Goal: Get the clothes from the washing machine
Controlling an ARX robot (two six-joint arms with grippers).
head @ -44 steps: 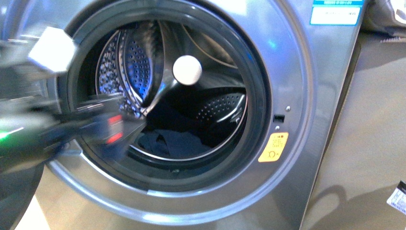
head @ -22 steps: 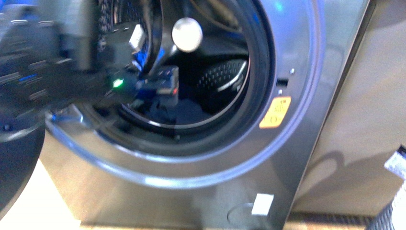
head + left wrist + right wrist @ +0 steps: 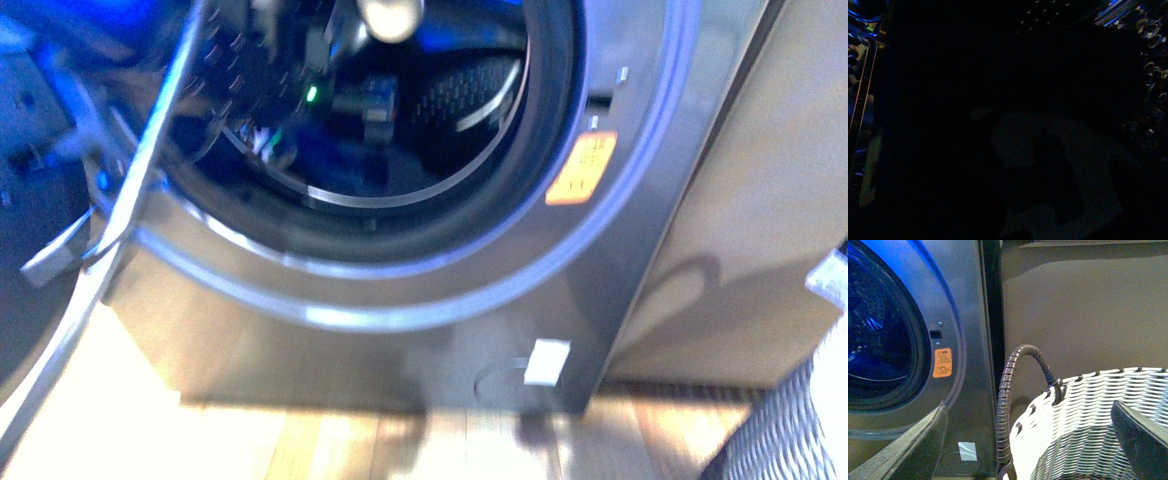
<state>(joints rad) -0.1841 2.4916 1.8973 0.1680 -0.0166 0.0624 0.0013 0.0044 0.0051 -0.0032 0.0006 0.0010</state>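
Flanking the woven basket (image 3: 1088,425) by the washing machine (image 3: 968,340), right fingers (image 3: 913,450) gape; left fingers (image 3: 378,100) too blurred to tell.

Cannot make out jaws on the left gripper (image 3: 372,100), motion-smeared inside the top-cropped washing machine (image 3: 640,180). Cannot read the orange sticker (image 3: 582,168). Left wrist view: dark.

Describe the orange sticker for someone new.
Find the grey metallic front-loading washing machine. Right of its round drum mouth, below a dark latch slot, sits the orange-yellow sticker. It's the only orange mark; the white square patch sits lower.
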